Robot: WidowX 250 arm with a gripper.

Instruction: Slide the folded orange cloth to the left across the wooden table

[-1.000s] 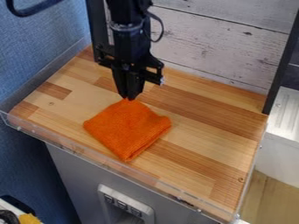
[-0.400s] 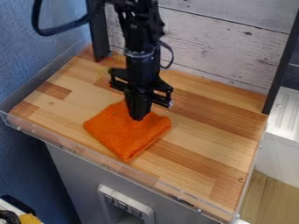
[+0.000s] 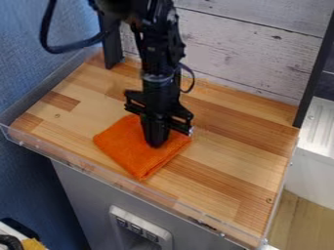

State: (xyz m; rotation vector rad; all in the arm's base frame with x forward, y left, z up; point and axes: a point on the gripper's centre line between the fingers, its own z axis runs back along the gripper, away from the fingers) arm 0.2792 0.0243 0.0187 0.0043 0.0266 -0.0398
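Observation:
The black gripper (image 3: 155, 145) hangs down over the folded orange cloth (image 3: 135, 156), its lower end at the middle of the cloth and hiding part of it. Whether it presses on the cloth or stands just above it, I cannot tell. The cloth lies flat as a rough diamond on the wooden work surface (image 3: 221, 151), left of its middle, one corner pointing to the front edge.
A clear plastic rim (image 3: 117, 180) runs along the front edge. Behind stands a whitewashed plank wall (image 3: 254, 53) with dark posts at both sides. A blue wall (image 3: 32, 58) is at the left, and a white unit (image 3: 316, 161) at the right.
The gripper has moved down and toward the front, from the cloth's back corner to its middle. The cloth has kept its place and shape.

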